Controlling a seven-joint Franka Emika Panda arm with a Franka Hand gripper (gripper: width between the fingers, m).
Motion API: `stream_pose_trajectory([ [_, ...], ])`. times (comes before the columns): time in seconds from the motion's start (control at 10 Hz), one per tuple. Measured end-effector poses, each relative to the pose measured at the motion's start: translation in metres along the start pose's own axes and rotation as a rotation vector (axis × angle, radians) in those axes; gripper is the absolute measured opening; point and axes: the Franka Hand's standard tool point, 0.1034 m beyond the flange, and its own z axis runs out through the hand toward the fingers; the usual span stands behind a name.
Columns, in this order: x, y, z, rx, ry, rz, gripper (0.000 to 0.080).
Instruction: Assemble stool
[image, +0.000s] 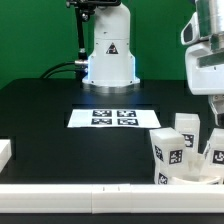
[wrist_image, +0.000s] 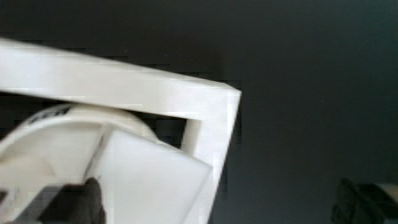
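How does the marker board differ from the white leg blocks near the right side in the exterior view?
The marker board lies flat and thin mid-table; the leg blocks stand up, thick and boxy. The marker board carries several tags in a grid; each leg block face shows one. Both are white with black square tags.

From my seat, the arm (image: 205, 55) runs off the exterior view's right and top edges, and I can't see its fingertips, which are out of frame. The stool legs (image: 185, 140) are clipped by the right edge; their tags are too small to read. In the wrist view, the white parts (wrist_image: 143, 150) are blurred, cropped, and hard to identify.
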Motion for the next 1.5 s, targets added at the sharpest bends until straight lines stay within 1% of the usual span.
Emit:
stream_pose_trajectory([
  [0.1,0.001,-0.003,-0.008,-0.028,-0.001,-0.196,0.0649],
  [0.2,0.007,-0.003,-0.011,-0.022,0.002,-0.405,0.0649],
  [0.3,0.009,0.000,-0.008,-0.027,-0.014,-0.588,0.0649],
  [0.4,0.012,0.001,-0.007,-0.024,-0.025,-0.657,0.0649],
  [0.5,0.013,-0.001,-0.006,-0.004,0.011,-0.662,0.0649],
  [0.6,0.015,0.000,-0.006,-0.015,0.015,-0.758,0.0649],
  [0.8,0.019,0.002,-0.005,-0.030,0.023,-0.865,0.0649],
  [0.9,0.020,0.002,-0.003,-0.053,0.021,-1.151,0.0649],
  [1.0,0.012,0.005,-0.001,-0.088,-0.031,-1.325,0.0649],
  [1.1,0.004,0.004,-0.003,-0.107,-0.072,-1.436,0.0649],
  [1.2,0.003,0.001,-0.009,-0.070,-0.009,-1.453,0.0649],
  [1.3,0.007,0.010,-0.008,-0.093,-0.016,-1.540,0.0649],
  [1.5,0.014,0.011,-0.008,-0.118,-0.010,-1.663,0.0649],
])
